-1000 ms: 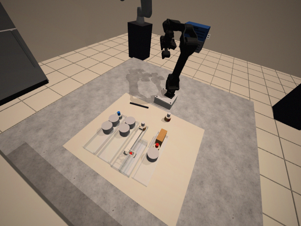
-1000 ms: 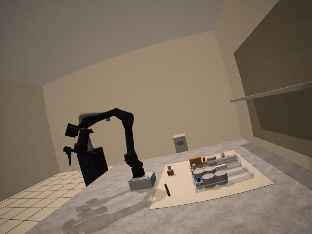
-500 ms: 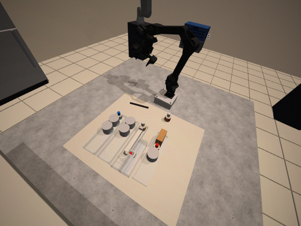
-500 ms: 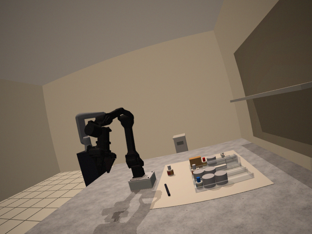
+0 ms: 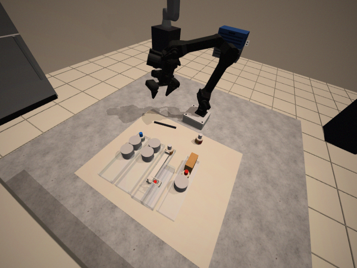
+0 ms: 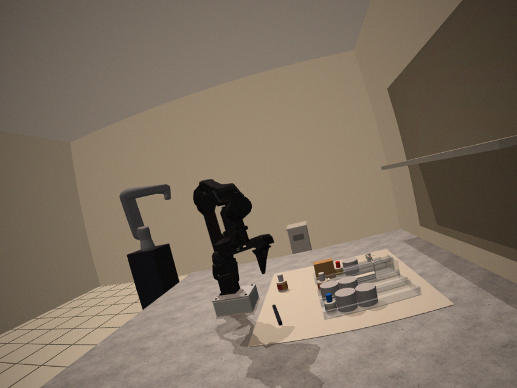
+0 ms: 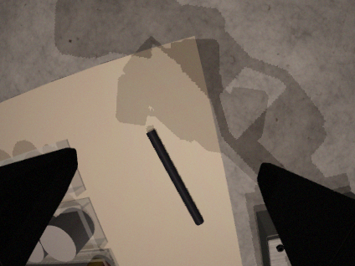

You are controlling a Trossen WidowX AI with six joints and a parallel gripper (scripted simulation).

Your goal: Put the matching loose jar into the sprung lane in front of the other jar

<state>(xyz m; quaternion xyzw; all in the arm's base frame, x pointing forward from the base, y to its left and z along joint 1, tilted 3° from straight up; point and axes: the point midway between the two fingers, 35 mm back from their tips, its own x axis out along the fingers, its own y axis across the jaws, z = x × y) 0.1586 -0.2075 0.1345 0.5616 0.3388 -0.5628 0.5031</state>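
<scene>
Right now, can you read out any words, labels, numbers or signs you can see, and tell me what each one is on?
None can be read.
Blue box behind the arm: dark marks on its face, too blurred.
Loose jar: a dark red band, no lettering visible.
Grey cabinet: a dark panel, no text.

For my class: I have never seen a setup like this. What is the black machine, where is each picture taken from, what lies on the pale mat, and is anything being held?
The black machine is a robot arm bolted to a grey base. Its gripper, a two-fingered claw, hangs open high above the mat's edge and holds nothing. One picture looks down from above, one from the side, one from a camera on the wrist between the fingers. On the mat lie clear lanes holding grey cans, small jars and a brown box. A loose jar stands apart, and a dark rod lies below the gripper.
</scene>
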